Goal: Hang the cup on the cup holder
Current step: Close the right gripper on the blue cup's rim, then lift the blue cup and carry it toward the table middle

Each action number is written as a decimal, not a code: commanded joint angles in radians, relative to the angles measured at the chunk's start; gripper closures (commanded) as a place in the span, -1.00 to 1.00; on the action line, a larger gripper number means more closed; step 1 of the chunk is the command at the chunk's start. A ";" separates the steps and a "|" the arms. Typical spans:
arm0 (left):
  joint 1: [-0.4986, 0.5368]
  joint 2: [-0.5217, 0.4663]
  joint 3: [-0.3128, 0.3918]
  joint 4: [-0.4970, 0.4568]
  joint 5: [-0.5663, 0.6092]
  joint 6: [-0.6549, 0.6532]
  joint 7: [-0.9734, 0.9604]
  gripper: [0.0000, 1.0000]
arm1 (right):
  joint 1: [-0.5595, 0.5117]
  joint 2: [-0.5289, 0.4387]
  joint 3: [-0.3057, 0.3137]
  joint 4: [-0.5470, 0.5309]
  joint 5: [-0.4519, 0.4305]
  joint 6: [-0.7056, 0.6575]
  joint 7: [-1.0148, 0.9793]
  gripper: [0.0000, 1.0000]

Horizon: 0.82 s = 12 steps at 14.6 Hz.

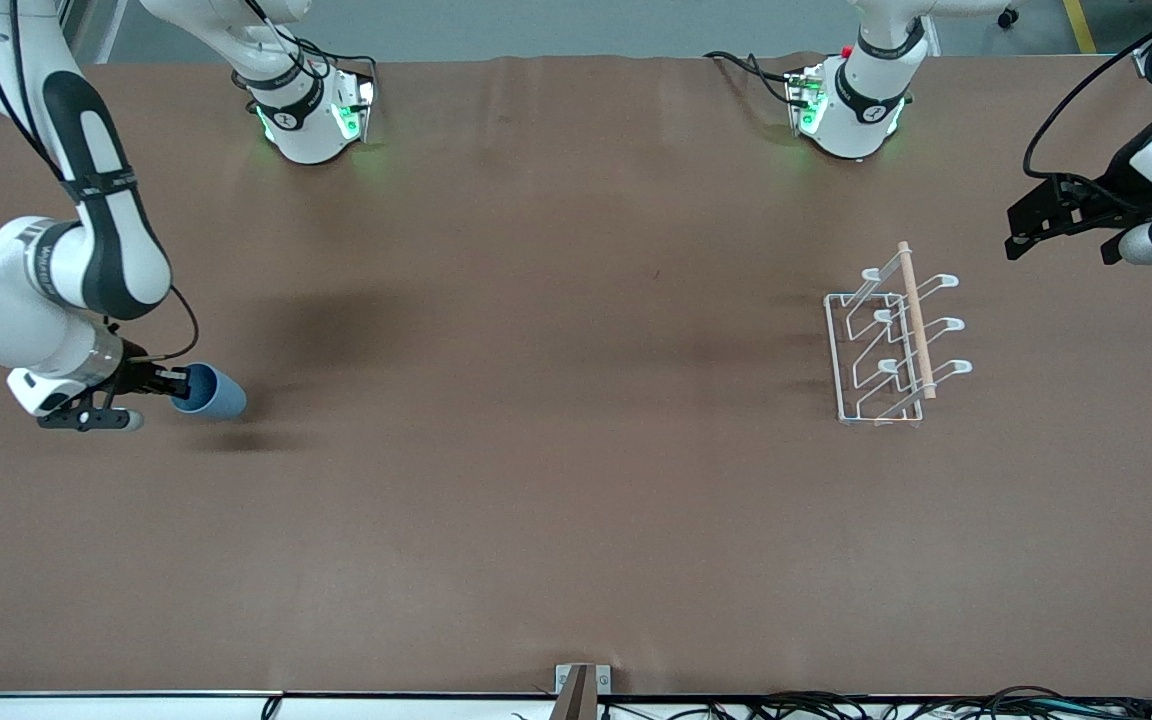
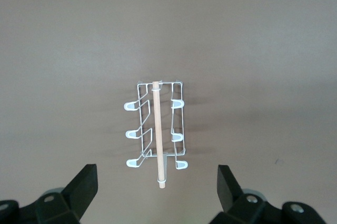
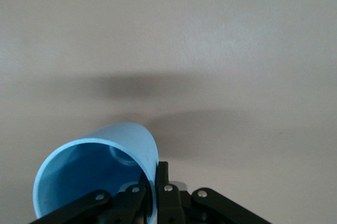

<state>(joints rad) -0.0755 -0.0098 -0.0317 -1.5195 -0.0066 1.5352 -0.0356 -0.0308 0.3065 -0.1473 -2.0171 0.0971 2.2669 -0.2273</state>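
Observation:
The light-blue cup is held tipped on its side in the air above the right arm's end of the table, its darker inside facing the wrist camera. My right gripper is shut on the cup's rim, one finger inside the mouth and one outside. The white wire cup holder with its wooden rod stands toward the left arm's end; no cup hangs on it. My left gripper hangs open in the air near that end, and its wrist view shows the cup holder between its spread fingers.
Both robot bases stand along the table's edge farthest from the front camera. A small bracket sits at the table's nearest edge, with cables beside it. Brown tabletop spreads between cup and cup holder.

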 commanded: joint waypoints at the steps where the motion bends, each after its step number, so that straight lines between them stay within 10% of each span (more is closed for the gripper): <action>1: -0.001 0.008 0.001 0.021 0.008 -0.006 0.008 -1.00 | 0.003 -0.070 0.015 0.063 0.026 -0.121 -0.015 0.99; 12: -0.012 0.005 -0.004 0.022 0.008 -0.006 0.008 -1.00 | 0.058 -0.247 0.136 -0.004 0.671 -0.431 -0.073 0.99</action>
<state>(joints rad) -0.0822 -0.0098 -0.0360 -1.5178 -0.0066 1.5353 -0.0330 0.0289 0.0772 -0.0485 -1.9634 0.6704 1.8224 -0.2536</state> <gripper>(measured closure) 0.000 0.947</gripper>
